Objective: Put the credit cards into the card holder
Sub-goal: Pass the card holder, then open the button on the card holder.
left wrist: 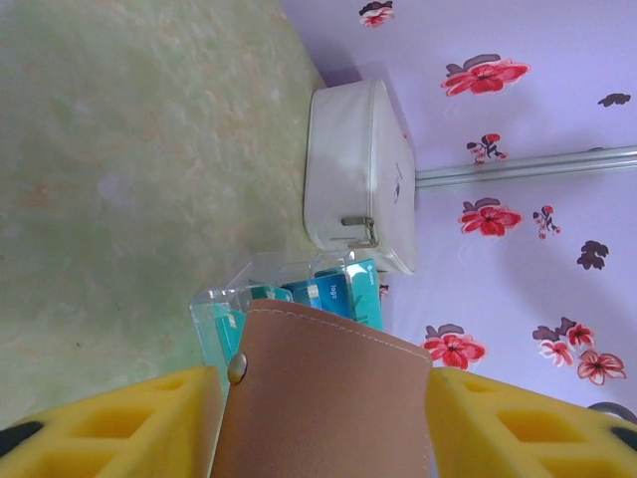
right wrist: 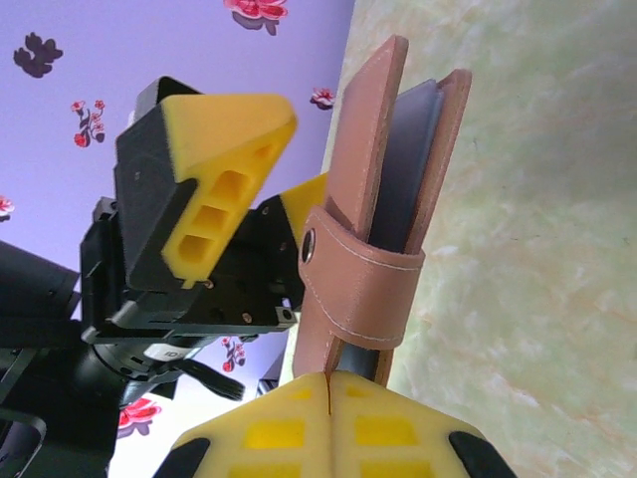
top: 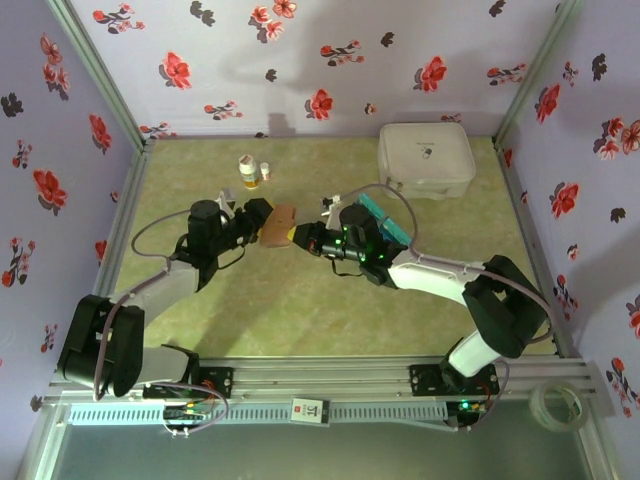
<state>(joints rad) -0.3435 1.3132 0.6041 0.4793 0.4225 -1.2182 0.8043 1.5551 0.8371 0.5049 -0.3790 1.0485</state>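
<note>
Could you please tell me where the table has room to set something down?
Crowded: the middle, where the left gripper and right gripper meet at the card holder, and the clear tray. Free: the near middle of the table, and the back strip between the small bottles and the white case.
</note>
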